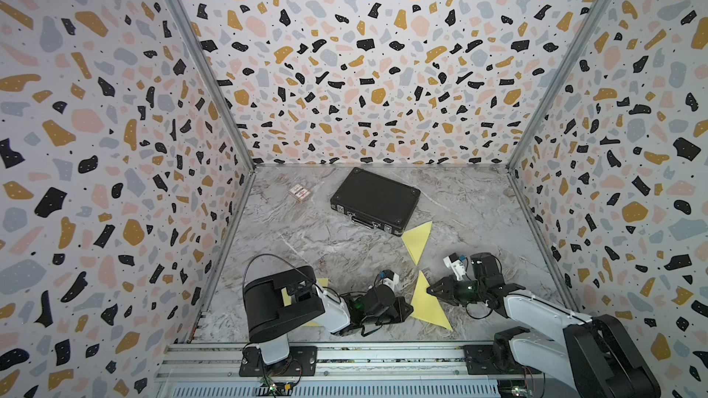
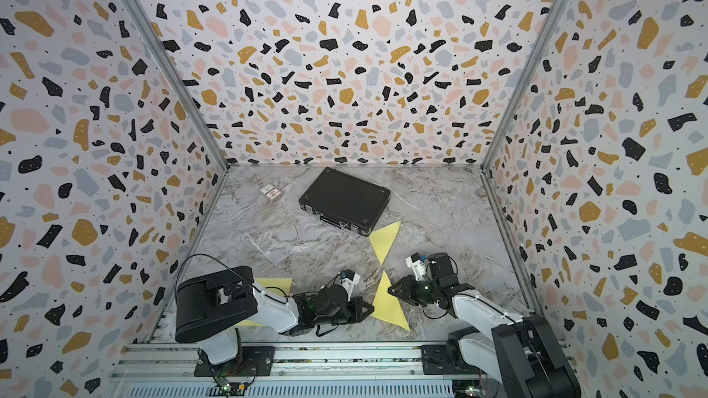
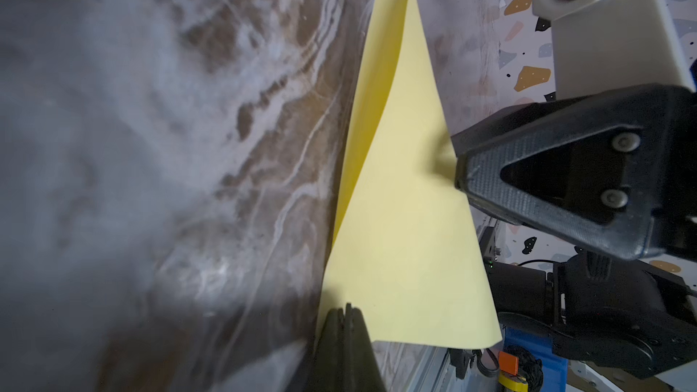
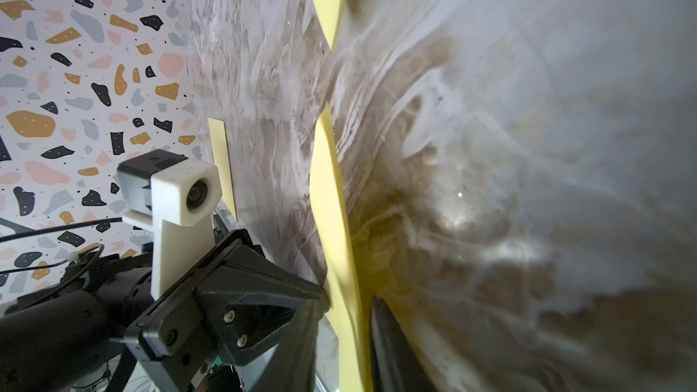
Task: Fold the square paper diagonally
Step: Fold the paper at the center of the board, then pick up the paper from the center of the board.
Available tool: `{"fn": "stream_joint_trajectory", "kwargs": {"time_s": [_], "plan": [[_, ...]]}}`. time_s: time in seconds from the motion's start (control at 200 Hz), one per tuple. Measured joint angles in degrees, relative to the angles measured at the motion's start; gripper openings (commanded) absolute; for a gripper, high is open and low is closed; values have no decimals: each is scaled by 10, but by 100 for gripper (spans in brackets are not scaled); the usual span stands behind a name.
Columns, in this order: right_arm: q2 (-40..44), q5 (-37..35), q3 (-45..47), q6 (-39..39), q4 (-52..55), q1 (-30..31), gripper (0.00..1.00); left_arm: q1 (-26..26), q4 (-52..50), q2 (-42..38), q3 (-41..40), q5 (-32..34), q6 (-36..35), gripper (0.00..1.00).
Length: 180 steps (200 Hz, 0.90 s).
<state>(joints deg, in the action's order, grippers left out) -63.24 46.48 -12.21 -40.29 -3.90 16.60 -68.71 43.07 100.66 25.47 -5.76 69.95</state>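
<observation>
right gripper (image 1: 430,290), left gripper (image 1: 410,308) at opposite edges of folded yellow paper (image 1: 427,306)

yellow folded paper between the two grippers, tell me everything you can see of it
The folded paper is thin and pale yellow, doubled into a triangle that lies on the marble table near its front edge. Its two layers do not lie flush: the left wrist view shows them gaping along one short edge. The shut left gripper sits at the square corner, and the right gripper touches the long edge. Whether either pinches it is unclear.
</observation>
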Motion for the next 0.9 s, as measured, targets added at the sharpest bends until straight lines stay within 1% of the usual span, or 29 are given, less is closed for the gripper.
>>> {"fn": "stream_joint_trajectory", "kwargs": {"time_s": [0.155,0.28,0.451,0.671,0.776,0.901], "plan": [[26,4,19,-7,1,0,33,0,-7,-4,0,0,-3,0],[46,5,32,-10,9,0,33,-1,-15,-9,0,0,-5,0],[59,9,47,-19,9,0,25,-1,-21,-12,0,0,-9,0],[72,19,49,-30,9,0,19,-1,-43,-26,0,0,-13,0],[77,20,49,-32,9,2,17,-1,-52,-35,0,0,-14,0],[86,20,51,-34,9,3,16,-1,-58,-37,0,0,-17,0]]}}
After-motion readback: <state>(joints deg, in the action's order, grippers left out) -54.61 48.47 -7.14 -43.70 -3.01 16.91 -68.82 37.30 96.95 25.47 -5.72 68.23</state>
